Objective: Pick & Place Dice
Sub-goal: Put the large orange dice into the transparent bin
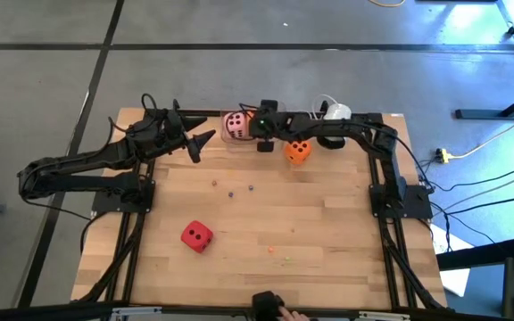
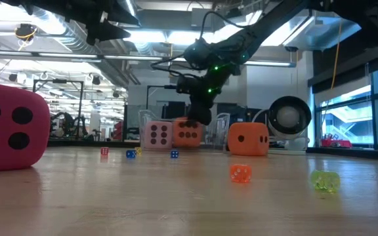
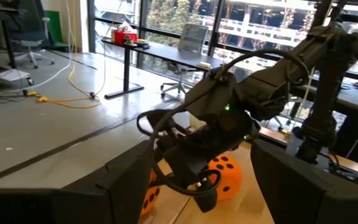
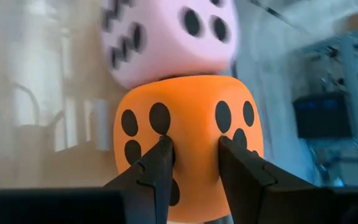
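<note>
A light wooden table (image 1: 328,223) with plank-like strips, framed by dark rails. On it lie foam dice. A red die (image 1: 196,235) sits alone toward the near left corner, well apart from the rest. An orange die (image 1: 297,152) rests near the middle of the far edge. Just beside it along that edge stands a clear container (image 2: 223,124) — a pale pink die (image 1: 236,125) sits inside, with a second orange die (image 2: 188,133) beside it. Tiny dice (image 1: 231,190) are scattered across the middle of the table — a few more (image 1: 286,260) lie nearer the front edge.
</note>
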You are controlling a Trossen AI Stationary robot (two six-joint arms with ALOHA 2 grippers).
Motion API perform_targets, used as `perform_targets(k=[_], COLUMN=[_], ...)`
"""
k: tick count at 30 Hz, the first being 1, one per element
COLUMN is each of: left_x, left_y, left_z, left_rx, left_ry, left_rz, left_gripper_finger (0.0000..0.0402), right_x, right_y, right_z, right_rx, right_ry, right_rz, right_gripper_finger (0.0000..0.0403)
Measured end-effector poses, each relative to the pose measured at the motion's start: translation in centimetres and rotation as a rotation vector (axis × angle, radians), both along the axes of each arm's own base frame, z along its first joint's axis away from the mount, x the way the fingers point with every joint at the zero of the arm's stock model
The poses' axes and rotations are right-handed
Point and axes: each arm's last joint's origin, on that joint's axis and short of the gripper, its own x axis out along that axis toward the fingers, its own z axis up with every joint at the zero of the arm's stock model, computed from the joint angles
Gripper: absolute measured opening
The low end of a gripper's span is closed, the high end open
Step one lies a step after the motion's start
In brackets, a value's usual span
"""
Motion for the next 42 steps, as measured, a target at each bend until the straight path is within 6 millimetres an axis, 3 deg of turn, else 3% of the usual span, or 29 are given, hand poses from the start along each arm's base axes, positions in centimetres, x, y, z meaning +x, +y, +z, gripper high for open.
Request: perform_targets(k=[14, 27, 35, 42], left_x=[0.0, 0.0, 0.0, 0.0], left_y=[0.0, 0.0, 0.0, 0.0], left_z=[0.0, 0.0, 0.0, 0.0], left_rx=[0.000, 0.022, 0.021, 0.021], left_ry=[0.000, 0.016, 0.016, 0.015], left_rz=[-0.007, -0.006, -0.006, -0.006], left_gripper_finger=[0.0269, 0.0269, 0.0267, 0.0269], right_x=[0.2, 0.0, -1.2, -5.2], right_y=[0.5, 0.4, 1.7, 3.8], right_z=[-0.1, 0.5, 6.2, 12.5], right_rx=[0.082, -0.013, 0.062, 0.396], right_ry=[-0.026, -0.008, -0.218, -0.375], right_rz=[0.083, -0.005, -0.071, -0.082], right_gripper_finger=[0.0148, 0.0235, 0.0259, 0.0258])
